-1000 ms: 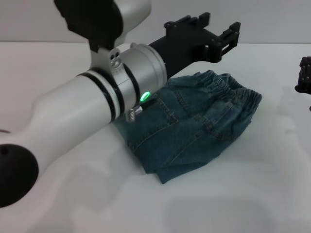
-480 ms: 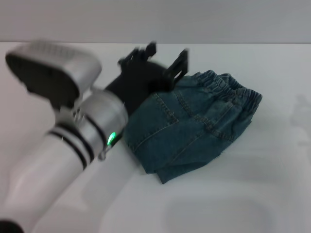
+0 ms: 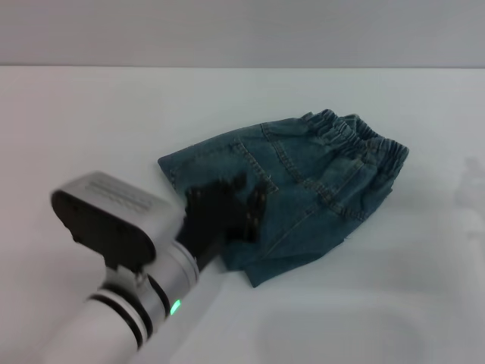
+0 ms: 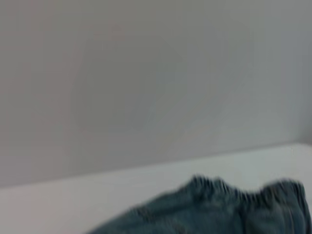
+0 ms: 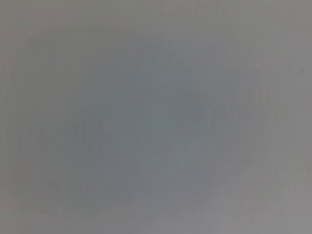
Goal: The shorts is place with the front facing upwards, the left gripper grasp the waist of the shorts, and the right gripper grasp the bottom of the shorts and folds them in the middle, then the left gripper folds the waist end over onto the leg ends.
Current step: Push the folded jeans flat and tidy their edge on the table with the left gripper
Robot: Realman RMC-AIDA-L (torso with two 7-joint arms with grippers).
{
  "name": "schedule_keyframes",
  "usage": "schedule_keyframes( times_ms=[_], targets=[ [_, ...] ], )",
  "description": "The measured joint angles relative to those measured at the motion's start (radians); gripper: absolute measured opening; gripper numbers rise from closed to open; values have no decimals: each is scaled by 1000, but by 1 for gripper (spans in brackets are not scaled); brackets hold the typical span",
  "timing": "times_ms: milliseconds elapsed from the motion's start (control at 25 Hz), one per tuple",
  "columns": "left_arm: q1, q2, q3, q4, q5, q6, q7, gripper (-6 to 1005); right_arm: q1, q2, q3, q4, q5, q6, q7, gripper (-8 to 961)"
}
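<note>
Shorts (image 3: 303, 189) folded; left pincer (image 3: 227, 212) blurred, perhaps overlapping.

Head camera looking forward and down over white table (image 3: 394, 303) — folded shorts (image 3: 318, 189) lying mid-view. Left wrist camera sitting low, facing wall, catching shorts' (image 4: 219, 209) waistband — overlapping head view. Right wrist camera showing blank grey only.

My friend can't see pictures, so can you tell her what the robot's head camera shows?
A folded pair of blue denim shorts lies on a white table, the elastic waistband toward the far right. The robot's left arm reaches in from the lower left, its black left claw over the near left edge of the shorts. The right arm is not in this picture.
</note>
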Motion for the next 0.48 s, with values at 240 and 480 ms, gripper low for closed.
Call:
schedule_keyframes(
  times_ms=[240,480],
  targets=[
    [-12,4,75,46,2,12,0,300,19,-3,4,-28,0,0,4,-1],
    [-11,5,114,48,3,29,0,96,29,-3,1,-32,0,0,4,-1]
  ],
)
